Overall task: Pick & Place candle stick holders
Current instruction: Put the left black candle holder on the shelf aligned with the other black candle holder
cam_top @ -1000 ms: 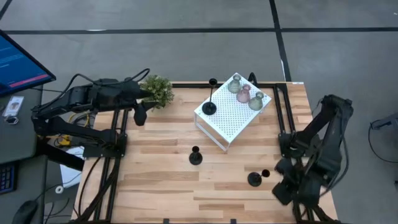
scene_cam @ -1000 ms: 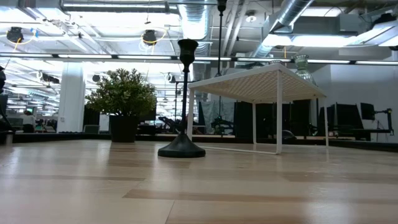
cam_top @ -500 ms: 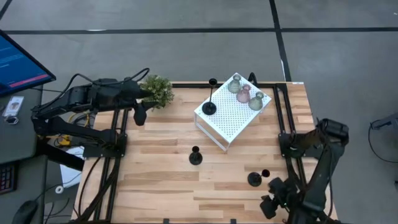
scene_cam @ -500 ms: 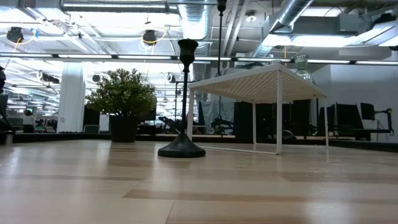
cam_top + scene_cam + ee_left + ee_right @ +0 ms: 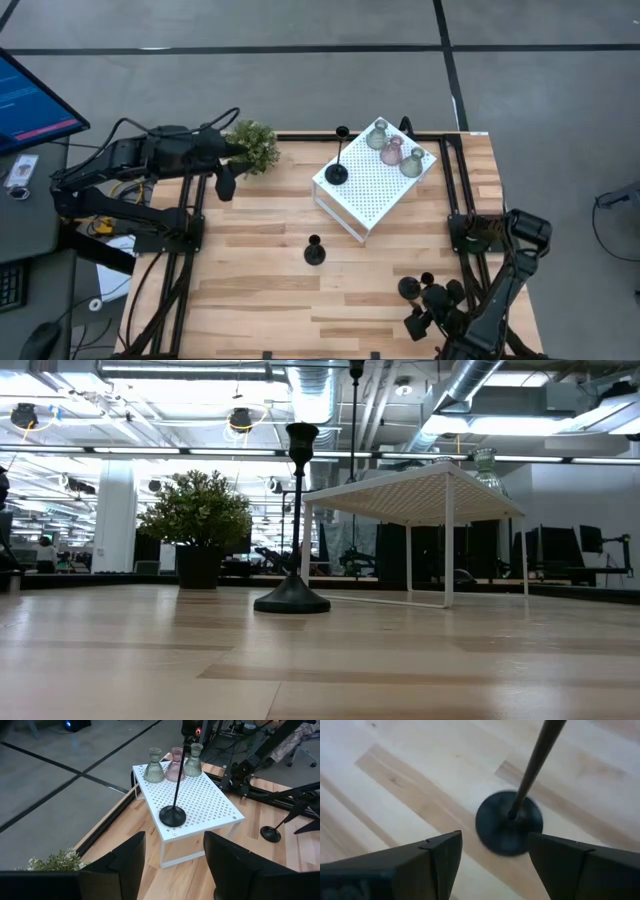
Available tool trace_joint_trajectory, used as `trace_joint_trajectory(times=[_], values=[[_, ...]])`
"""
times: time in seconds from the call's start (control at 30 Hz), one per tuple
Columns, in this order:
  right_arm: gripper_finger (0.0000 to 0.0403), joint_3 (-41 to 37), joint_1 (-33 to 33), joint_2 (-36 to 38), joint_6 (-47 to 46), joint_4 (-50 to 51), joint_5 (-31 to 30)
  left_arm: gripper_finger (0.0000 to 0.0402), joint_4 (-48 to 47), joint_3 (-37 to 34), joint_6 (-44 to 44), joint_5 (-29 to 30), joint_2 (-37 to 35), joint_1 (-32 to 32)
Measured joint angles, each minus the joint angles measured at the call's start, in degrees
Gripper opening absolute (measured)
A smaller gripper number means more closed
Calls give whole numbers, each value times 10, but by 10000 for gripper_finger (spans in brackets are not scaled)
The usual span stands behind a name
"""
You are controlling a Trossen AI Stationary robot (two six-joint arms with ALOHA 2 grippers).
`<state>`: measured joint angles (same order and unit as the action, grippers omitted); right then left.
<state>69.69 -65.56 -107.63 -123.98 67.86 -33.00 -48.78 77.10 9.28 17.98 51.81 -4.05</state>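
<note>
Now right gripper [image 5: 492, 855] wide apart, black candle holder [image 5: 509, 821] upright on table [image 5: 395, 780] just ahead, untouched

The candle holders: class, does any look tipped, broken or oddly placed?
Nothing stands out. All six stand upright: three glass holders and one black holder on the white stand, two black ones on the table.

Four holders [image 5: 391, 150] stand on the box [image 5: 365, 190]; two [image 5: 314, 251] on the table [image 5: 250, 280] before it.
</note>
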Motion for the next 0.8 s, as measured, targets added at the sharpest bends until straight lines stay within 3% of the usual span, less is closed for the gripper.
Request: trace_joint_trajectory(times=[0.13,0.3,0.4,0.57,0.8], values=[[217,0,5,0,0,29,-16,200,1,0,7,-9,5,0],[217,0,6,0,0,31,-18,200,2,-14,15,-128,21,2],[217,0,3,0,0,24,-18,200,-7,-62,17,-187,24,22],[217,0,3,0,-1,12,-18,200,15,-168,13,-195,21,46],[217,1,3,0,-1,4,-17,200,206,-331,40,-222,23,58]])
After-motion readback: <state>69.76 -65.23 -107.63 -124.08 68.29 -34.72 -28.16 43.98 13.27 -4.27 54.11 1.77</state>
